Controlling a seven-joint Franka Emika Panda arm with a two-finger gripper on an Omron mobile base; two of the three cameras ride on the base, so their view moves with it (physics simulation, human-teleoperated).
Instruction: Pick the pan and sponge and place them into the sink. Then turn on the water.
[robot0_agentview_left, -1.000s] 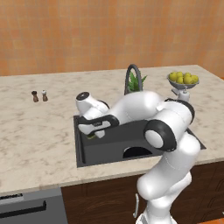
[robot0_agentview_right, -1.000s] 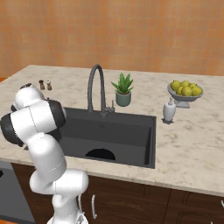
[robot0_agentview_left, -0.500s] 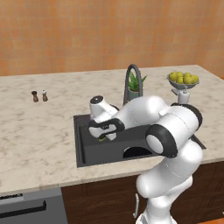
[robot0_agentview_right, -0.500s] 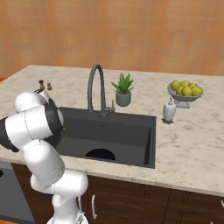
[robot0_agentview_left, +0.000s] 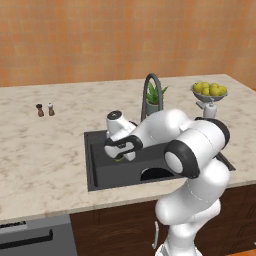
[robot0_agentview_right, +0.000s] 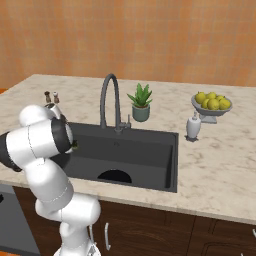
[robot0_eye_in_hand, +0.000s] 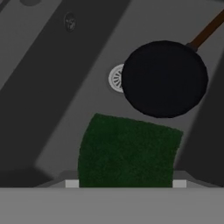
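Note:
My gripper hangs inside the left part of the dark sink, shut on the green sponge. In the hand view the sponge fills the gap between my fingertips, held above the basin floor. The black pan lies on the sink bottom beyond the sponge, overlapping the round drain, and its brown handle points away. Part of the pan also peeks out at the basin's front wall. No stream falls from the arched faucet.
A potted plant, a soap dispenser and a bowl of lemons stand behind and right of the sink. Salt and pepper shakers sit on the left counter. A dishwasher front is at lower left.
My hand has carried the sponge right from the basin's left rim and lowered it into the sink. The pan has stayed put.

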